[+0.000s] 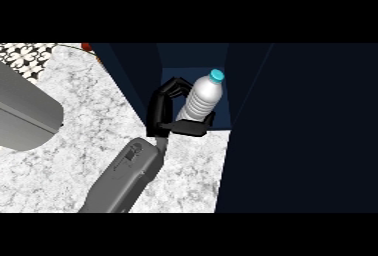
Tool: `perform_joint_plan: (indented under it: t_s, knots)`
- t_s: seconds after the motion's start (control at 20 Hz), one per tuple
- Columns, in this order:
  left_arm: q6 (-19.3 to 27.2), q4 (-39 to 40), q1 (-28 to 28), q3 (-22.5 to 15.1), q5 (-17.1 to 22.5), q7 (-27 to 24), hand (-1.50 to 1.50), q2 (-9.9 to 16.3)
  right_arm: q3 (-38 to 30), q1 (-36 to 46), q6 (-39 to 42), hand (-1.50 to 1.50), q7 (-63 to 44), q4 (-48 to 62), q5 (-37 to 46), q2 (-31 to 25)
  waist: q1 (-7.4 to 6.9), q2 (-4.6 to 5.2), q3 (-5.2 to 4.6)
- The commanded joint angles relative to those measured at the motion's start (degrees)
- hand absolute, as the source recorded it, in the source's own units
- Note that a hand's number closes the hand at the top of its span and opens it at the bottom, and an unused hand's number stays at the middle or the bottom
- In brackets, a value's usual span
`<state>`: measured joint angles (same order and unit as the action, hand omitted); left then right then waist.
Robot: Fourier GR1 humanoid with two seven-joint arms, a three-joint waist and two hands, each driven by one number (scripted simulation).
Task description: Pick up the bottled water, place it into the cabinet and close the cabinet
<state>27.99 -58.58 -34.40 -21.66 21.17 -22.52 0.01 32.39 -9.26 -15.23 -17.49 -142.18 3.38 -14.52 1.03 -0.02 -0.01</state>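
You have one forearm in view, rising from the lower edge across the marbled surface [66,165] toward the cabinet [295,125]. Which arm it is cannot be read from the frame alone; it enters left of centre, so treat it as the left hand [164,107]. Its black fingers and thumb are curled round the lower half of the bottled water [204,97], the thumb crossing in front near the bottle's base and the fingers arching behind its left side. No second hand shows anywhere.

You have one bottle: clear and ribbed, with a single turquoise cap at the top, tilted slightly with the cap leaning to the right. It sits in the hand at the cabinet's opening, framed by the dark blue interior, with the pale surface's edge just below it. Whether its base touches anything is hidden by the thumb.

One dark cabinet door panel fills your right side of the view. At the left edge lies one grey appliance [26,112], well apart from the hand, and a patterned tile patch [26,57] sits at the upper left corner.
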Motion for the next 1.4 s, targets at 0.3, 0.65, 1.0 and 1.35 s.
perform_joint_plan:
  t_s: [0.3,0.65,1.0,1.35]
  knots:
    - [7.1,10.8,-8.2,-2.7,9.7,-1.2,1.5,0.0,-4.9,-5.0,3.1,-1.5,5.6,-3.0,-4.3,-2.6,0.39,0.19,0.03]
    - [9.6,24.7,-14.7,-0.9,12.2,-6.2,1.5,0.0,-3.7,-9.2,4.0,-1.5,4.1,-7.8,-4.4,-4.9,2.31,0.48,0.01]
    - [8.1,39.5,-22.1,4.7,9.7,-10.2,1.5,0.0,-1.6,-9.8,4.3,-1.5,8.3,-4.0,-2.8,-3.3,2.2,0.81,-0.01]
    - [9.2,46.4,-26.8,6.5,9.7,-13.8,1.5,0.0,-6.0,-9.2,6.2,-1.5,9.6,-3.0,-6.0,-4.0,2.63,1.18,0.0]
